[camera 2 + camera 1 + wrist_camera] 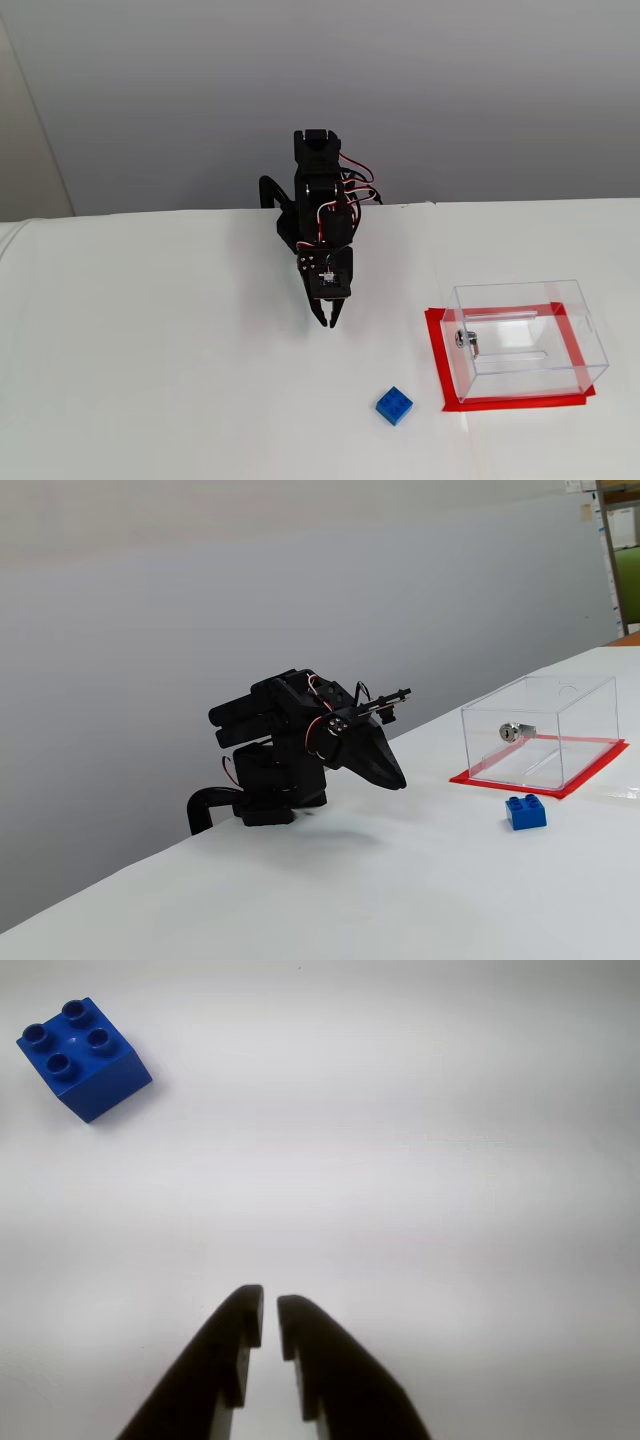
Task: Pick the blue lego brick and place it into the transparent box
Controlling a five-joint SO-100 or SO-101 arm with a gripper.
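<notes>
The blue lego brick (85,1055) lies studs up on the white table, at the upper left of the wrist view. In both fixed views (525,812) (394,405) it sits just outside the transparent box (540,730) (525,335). The box stands on a red tape outline (440,380) with a silver fitting (465,338) inside. My gripper (270,1310) (400,780) (327,322) is shut and empty. Only a thin slit shows between the black fingers. It points down close above the table, well short of the brick.
The white table (150,350) ends at a grey wall (450,100) right behind the arm's base (318,200). Its back edge runs across the lower left of a fixed view (120,880).
</notes>
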